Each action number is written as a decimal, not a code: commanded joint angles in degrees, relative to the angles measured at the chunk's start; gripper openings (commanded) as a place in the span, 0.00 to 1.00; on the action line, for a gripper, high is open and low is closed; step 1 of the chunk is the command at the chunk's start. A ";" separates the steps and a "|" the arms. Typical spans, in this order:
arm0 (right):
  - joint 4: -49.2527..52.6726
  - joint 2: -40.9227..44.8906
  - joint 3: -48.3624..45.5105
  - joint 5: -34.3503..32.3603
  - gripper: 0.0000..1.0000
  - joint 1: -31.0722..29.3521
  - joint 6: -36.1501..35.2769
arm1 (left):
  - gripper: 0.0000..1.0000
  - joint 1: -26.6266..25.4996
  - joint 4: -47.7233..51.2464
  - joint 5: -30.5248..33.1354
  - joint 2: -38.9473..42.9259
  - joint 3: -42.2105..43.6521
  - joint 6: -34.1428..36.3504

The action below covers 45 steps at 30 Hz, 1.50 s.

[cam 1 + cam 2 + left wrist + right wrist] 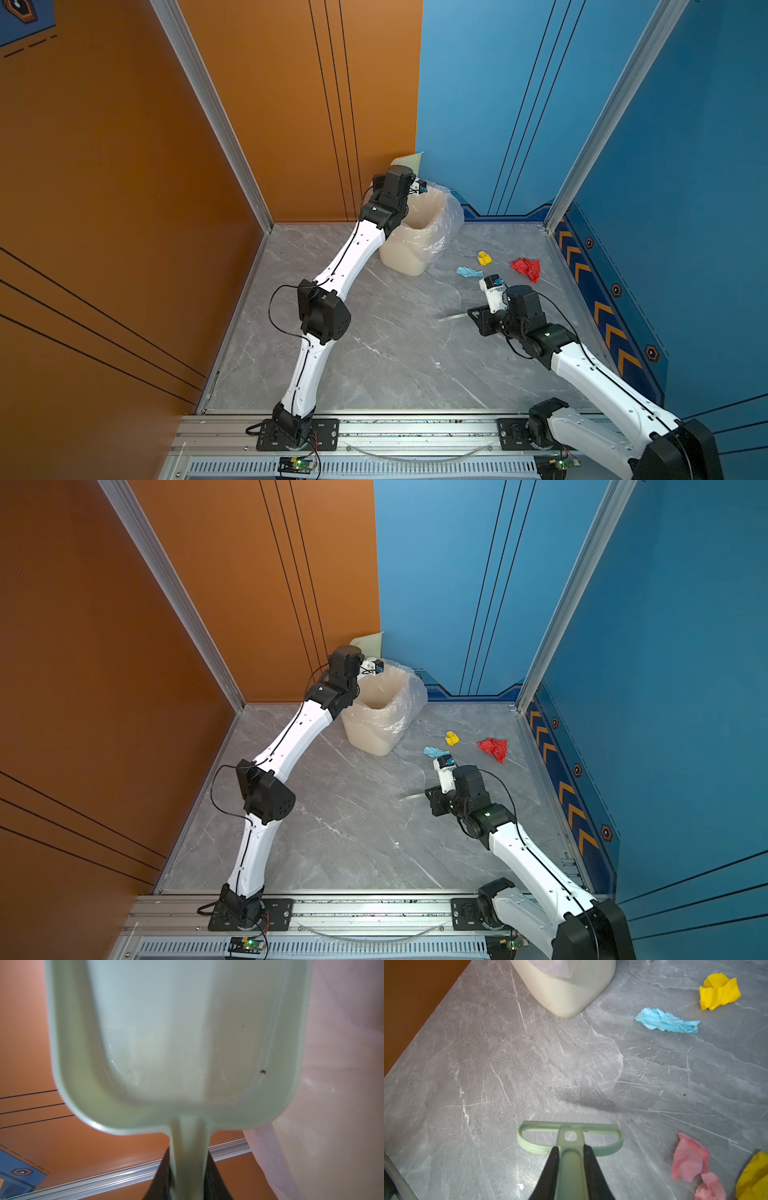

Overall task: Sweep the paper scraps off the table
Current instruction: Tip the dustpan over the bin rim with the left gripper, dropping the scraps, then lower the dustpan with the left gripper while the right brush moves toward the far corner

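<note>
Gently: scraps (525, 268) near the table's (374, 353) right edge look light and soft, so sweep, don't pinch, them with the brush (571, 1126) your right gripper (571, 1148) clamps; your left gripper (188, 1152) clamps the dustpan (176, 1043).

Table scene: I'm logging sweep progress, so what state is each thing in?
bin, upright, plastic-lined
dustpan, lifted beside the bin, empty
left pincer, shut on the dustpan handle
brush, held low at the table
right pincer, shut on the brush handle
paper scraps, loose on the table: red, yellow, light blue, pink
</note>
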<state>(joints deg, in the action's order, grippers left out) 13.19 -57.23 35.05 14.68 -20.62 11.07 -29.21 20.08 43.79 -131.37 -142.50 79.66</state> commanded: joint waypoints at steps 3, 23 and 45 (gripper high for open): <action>-1.41 1.08 -0.33 -3.37 0.00 -0.55 1.29 | 0.00 0.56 -3.21 -1.78 3.99 -1.10 -3.37; 16.50 11.94 6.25 -28.86 0.00 0.71 10.14 | 0.00 -2.67 16.16 -12.31 22.99 14.24 -41.90; 10.03 12.43 6.10 -35.46 0.00 9.07 18.33 | 0.00 -10.27 21.49 -30.30 49.52 50.39 -75.33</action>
<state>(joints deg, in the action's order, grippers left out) 26.55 -43.11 39.38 -20.23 -12.38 28.60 -38.61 40.99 17.67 -84.01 -94.83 10.94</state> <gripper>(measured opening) 0.194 0.214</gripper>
